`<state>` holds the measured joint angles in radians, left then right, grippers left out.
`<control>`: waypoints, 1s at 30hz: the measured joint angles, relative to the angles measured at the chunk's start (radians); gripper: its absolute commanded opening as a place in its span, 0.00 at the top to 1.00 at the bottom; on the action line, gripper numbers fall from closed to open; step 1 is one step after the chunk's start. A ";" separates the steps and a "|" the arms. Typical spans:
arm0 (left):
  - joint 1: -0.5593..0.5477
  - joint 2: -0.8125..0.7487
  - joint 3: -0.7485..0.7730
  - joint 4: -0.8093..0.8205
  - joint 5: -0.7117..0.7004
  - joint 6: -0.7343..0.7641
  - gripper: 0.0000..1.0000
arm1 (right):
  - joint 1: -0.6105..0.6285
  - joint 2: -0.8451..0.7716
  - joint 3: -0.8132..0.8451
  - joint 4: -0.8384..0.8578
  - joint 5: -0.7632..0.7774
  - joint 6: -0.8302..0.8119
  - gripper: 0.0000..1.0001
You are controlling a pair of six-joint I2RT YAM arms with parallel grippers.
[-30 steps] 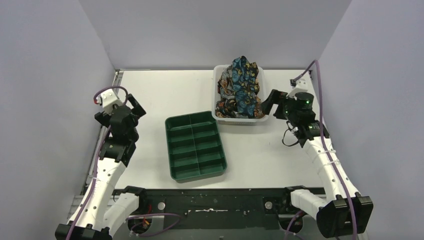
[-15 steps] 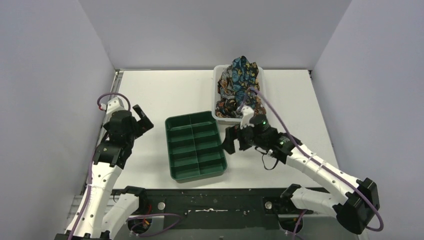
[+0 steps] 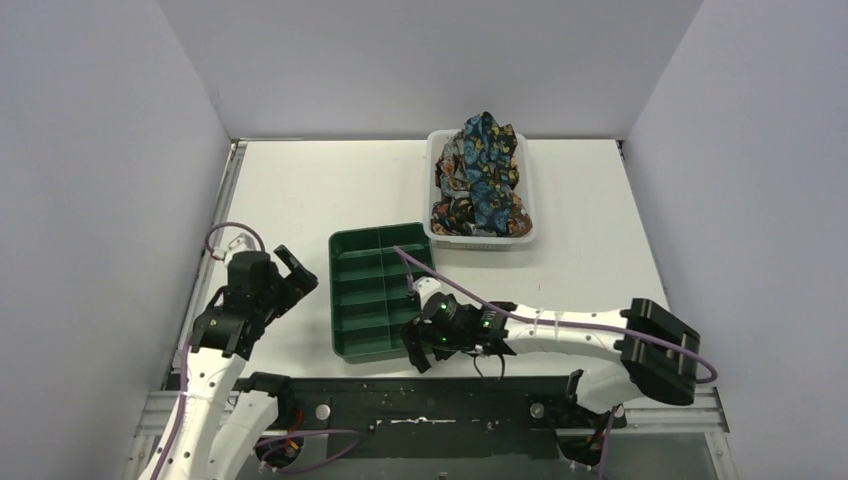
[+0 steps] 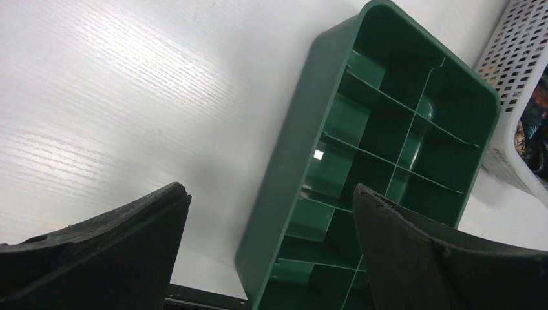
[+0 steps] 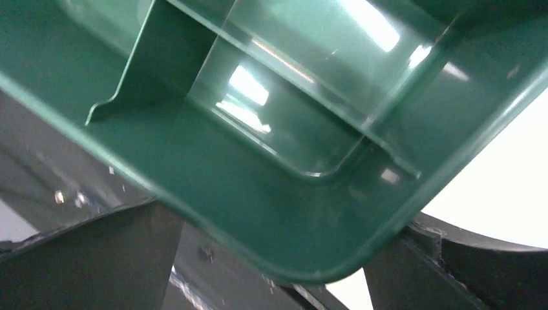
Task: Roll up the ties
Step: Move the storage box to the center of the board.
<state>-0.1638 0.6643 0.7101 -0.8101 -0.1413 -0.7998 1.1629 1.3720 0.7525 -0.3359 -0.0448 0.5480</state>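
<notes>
The ties lie heaped in a dark blue, orange and yellow patterned pile inside the white mesh basket at the back of the table; nothing touches them. A sliver of them shows through the basket wall in the left wrist view. My left gripper hovers open just left of the green compartment tray, its fingers clear of the tray's left wall. My right gripper is open at the tray's near right corner, which sits between its fingers.
The green tray's compartments hold nothing. The black base rail runs along the table's near edge, right under the right gripper. Grey walls close in the left, right and back sides.
The right arm swung from beside the basket down to the tray's near right corner. The left arm dropped nearer and toward the tray's left side. Both grippers stayed open.
</notes>
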 measured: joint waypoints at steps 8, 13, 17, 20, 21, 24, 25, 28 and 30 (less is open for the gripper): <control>0.000 0.006 0.076 -0.032 -0.080 -0.002 0.03 | -0.044 0.286 0.219 0.201 0.008 0.038 0.00; 0.000 -0.018 0.119 -0.036 -0.133 -0.005 0.03 | -0.134 0.449 0.386 0.289 -0.071 0.038 0.00; 0.000 -0.042 0.120 -0.054 -0.155 -0.016 0.03 | -0.156 0.460 0.449 0.275 -0.072 -0.002 0.00; 0.000 -0.044 0.110 -0.058 -0.161 -0.036 0.03 | -0.160 0.401 0.455 0.244 -0.045 -0.043 0.00; 0.000 -0.044 0.097 -0.055 -0.161 -0.048 0.03 | -0.163 0.375 0.455 0.234 -0.037 -0.057 0.00; 0.000 -0.035 0.049 -0.047 -0.147 -0.074 0.05 | -0.212 0.309 0.459 0.217 -0.032 -0.089 0.00; 0.000 -0.031 0.028 -0.038 -0.137 -0.084 0.06 | -0.241 0.298 0.468 0.210 -0.031 -0.100 0.00; 0.000 -0.018 -0.038 -0.010 -0.104 -0.111 0.07 | -0.333 0.306 0.520 0.187 -0.037 -0.142 0.00; 0.000 -0.008 -0.073 0.007 -0.083 -0.127 0.08 | -0.384 0.343 0.581 0.154 -0.047 -0.171 0.00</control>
<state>-0.1638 0.6567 0.6369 -0.8032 -0.2245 -0.9268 0.7792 1.7153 1.3331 -0.1818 -0.0914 0.3771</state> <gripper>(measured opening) 0.930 1.000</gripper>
